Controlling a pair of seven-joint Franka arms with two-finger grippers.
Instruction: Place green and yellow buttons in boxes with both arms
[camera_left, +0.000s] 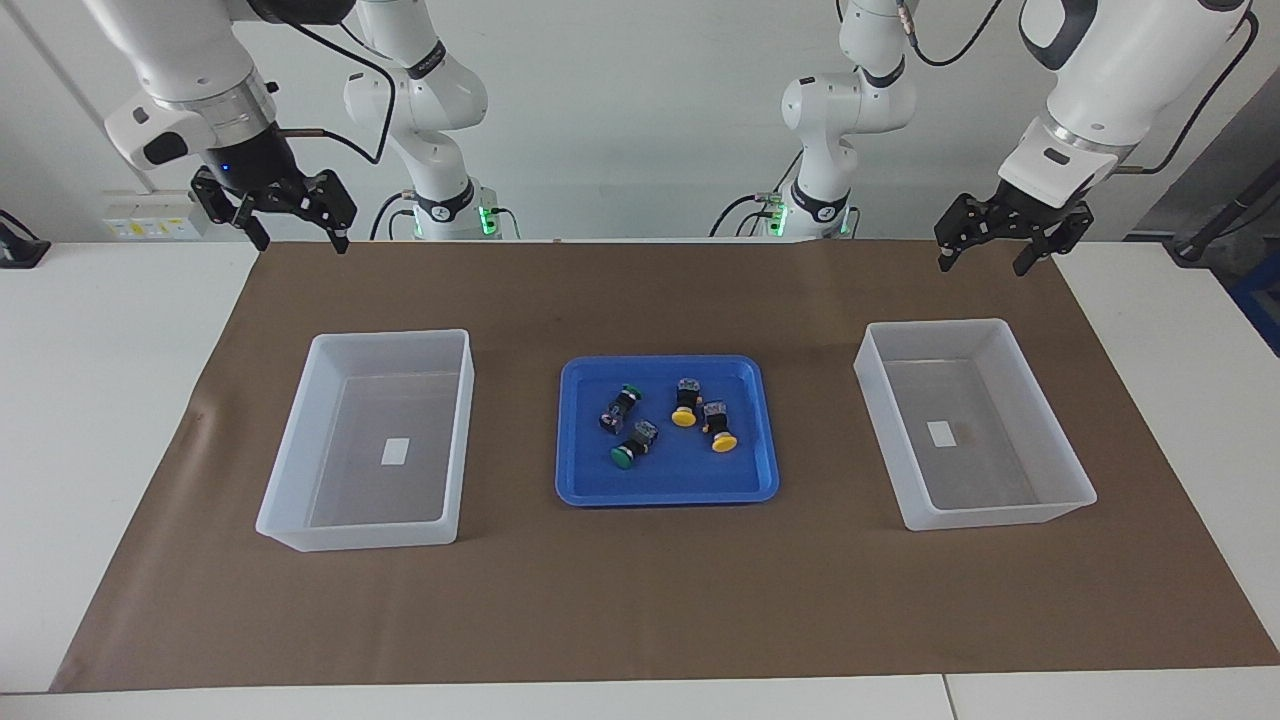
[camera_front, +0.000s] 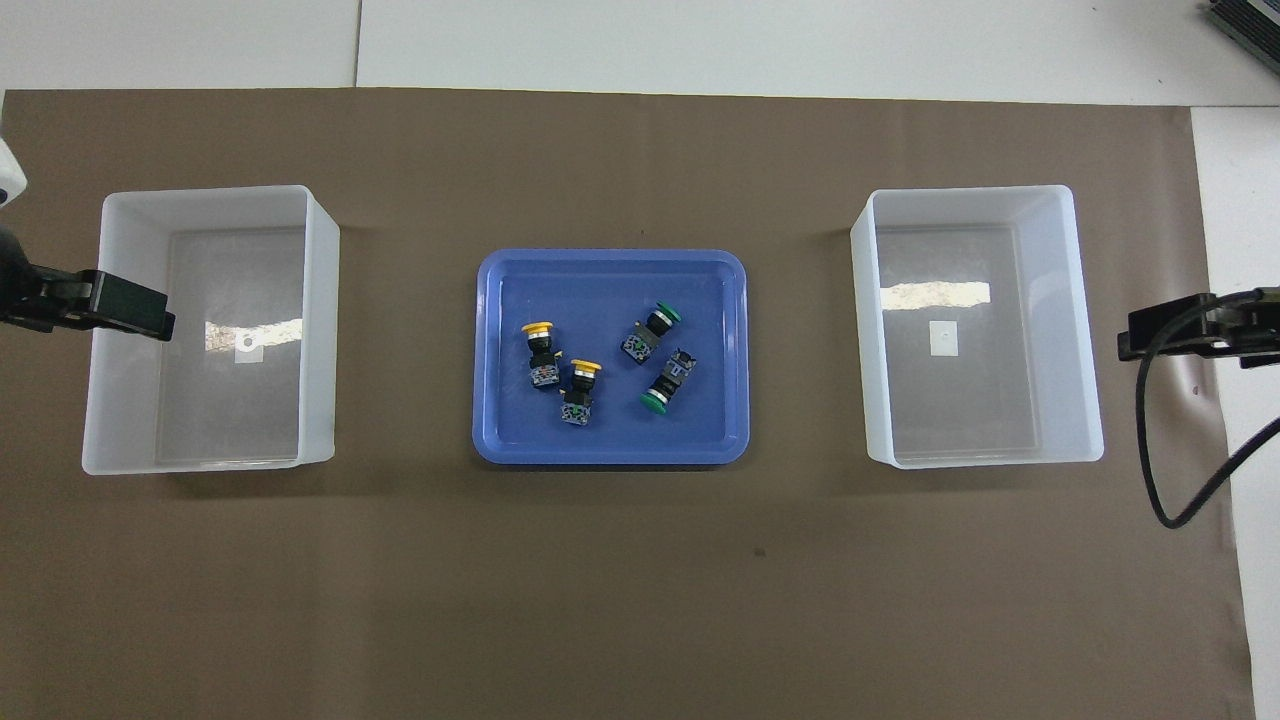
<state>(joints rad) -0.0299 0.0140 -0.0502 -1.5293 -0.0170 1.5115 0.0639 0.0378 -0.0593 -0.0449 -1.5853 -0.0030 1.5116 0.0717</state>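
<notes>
You will find no text, brand, number or sign legible here. Each translucent box (camera_left: 370, 440) (camera_left: 970, 425) carries a small white label (camera_left: 395, 452) (camera_left: 939, 433) on its floor, and both labels read blank in either view.

A shallow blue rectangular plastic tray (camera_left: 668, 485) (camera_front: 610, 275) with rounded corners sits at the centre of both views on a large brown paper mat (camera_left: 640, 600) (camera_front: 640, 580) that covers most of the white tabletop (camera_left: 90, 400) (camera_front: 700, 40), bare along the frame edges.
</notes>
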